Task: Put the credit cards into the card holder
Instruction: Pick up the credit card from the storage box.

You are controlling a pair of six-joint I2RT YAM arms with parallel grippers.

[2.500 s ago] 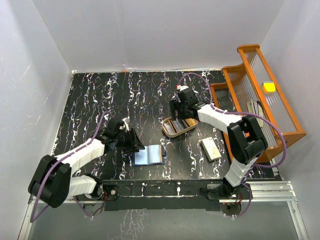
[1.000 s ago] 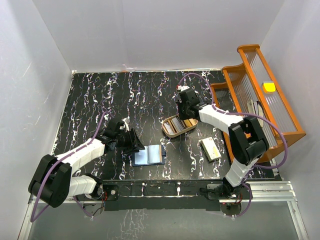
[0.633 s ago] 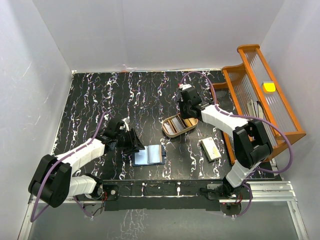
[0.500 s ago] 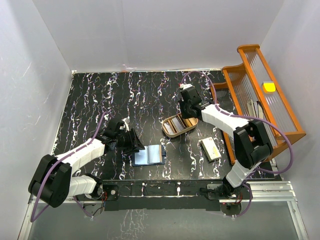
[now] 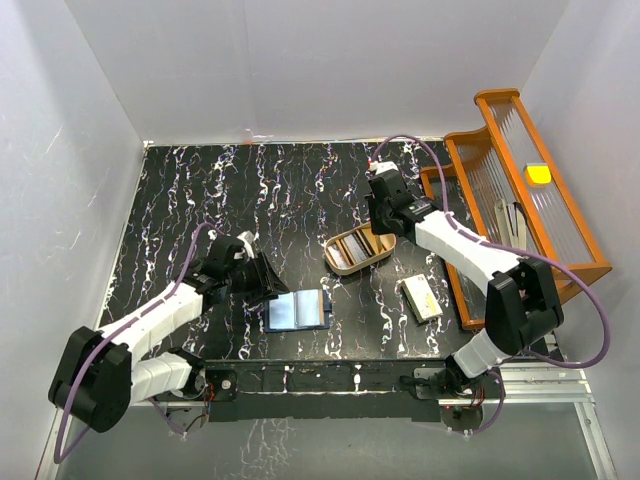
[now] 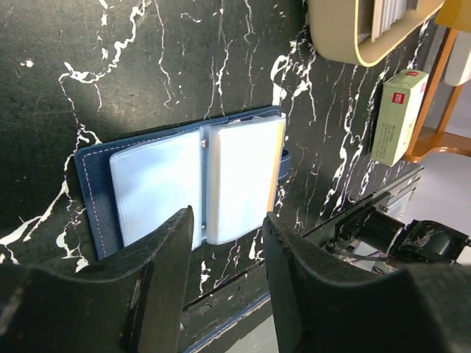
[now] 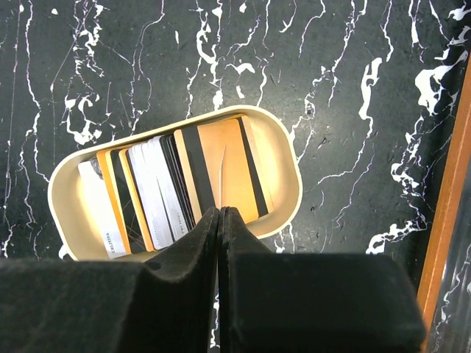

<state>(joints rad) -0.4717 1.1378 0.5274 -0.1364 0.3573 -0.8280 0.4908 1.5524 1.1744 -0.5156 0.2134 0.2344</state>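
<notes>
Several cards (image 7: 184,184): packed on edge in a row inside the tray (image 7: 283,165), with an orange one bearing a dark stripe leaning at one end. Standing this way, each offers a top rim to pinch.
Right gripper (image 7: 221,212): hangs over the tray's orange end with its jaws closed tight. A faint line runs from the tips across the orange card. I cannot tell whether that is a card nipped edge-on or nothing at all.
Holder (image 6: 191,180): lies opened flat on the table (image 6: 147,59), clear sleeves up, apart from the tray and nearer the arm bases. Spread like this, a sleeve mouth is exposed for a card to slide in.
Left gripper (image 6: 227,220): hovers low at the holder's left edge, jaws apart with nothing between them. It is probably placed to pin the holder or lift a sleeve when a card arrives.
Stage: early, by my judgement; the sleeves look mostly empty and the tray is full.
Risk: a thin card could slip from the pinch or drag its neighbours up.
</notes>
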